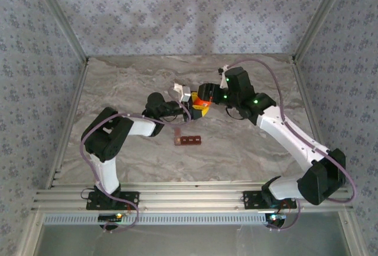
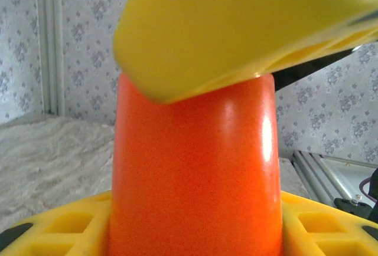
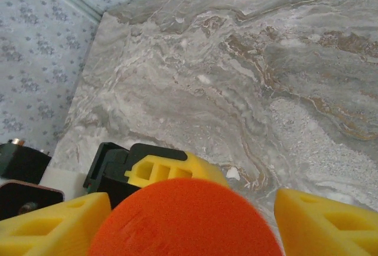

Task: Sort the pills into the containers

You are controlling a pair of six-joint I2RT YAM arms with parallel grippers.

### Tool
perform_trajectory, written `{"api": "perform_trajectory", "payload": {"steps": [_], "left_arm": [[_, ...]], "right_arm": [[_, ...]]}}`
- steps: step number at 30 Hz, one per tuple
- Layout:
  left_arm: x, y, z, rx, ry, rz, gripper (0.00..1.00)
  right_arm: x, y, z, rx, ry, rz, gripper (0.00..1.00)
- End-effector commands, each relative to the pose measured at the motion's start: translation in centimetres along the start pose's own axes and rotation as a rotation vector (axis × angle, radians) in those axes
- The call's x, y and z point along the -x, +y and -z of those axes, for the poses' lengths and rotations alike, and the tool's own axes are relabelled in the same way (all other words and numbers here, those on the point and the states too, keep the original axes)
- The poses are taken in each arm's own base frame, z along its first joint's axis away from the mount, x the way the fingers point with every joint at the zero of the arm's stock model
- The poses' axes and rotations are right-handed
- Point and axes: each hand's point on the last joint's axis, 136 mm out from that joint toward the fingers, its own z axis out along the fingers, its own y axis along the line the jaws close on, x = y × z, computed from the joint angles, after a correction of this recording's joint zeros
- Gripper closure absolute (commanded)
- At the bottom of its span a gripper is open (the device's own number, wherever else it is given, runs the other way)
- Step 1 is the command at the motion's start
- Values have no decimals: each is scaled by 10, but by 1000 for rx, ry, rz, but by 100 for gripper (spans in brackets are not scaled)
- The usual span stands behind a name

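Left pincer (image 1: 195, 109) of mine is clamping the orange bottle (image 2: 195, 167) by its body at mid-table, my right pincer (image 1: 208, 94) is hanging loosely open around its top, and the containers (image 1: 187, 141) are lying nearer, slightly left.

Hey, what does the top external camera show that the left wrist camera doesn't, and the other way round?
Top external: the containers, a dark red-brown strip lying on the table nearer the arm bases than the orange bottle, plus both whole arms. Left wrist: the bottle's smooth side close up, seated between the left gripper's yellow fingers, with a finger of the right gripper across its top. Shared: bottle, marble table, patterned walls.
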Motion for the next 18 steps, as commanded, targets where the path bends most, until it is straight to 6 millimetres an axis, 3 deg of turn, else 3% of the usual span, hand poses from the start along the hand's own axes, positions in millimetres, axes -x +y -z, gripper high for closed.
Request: {"api": "perform_trajectory", "payload": {"steps": [1, 11, 18], "left_arm": [[21, -8, -4, -38, -56, -68, 100], [21, -12, -3, -62, -50, -66, 100], [24, -18, -5, -105, -43, -56, 100]], "right_arm": [[22, 15, 30, 99, -38, 60, 20], [40, 22, 81, 306, -124, 256, 16], [29, 22, 73, 419, -81, 400, 19]]}}
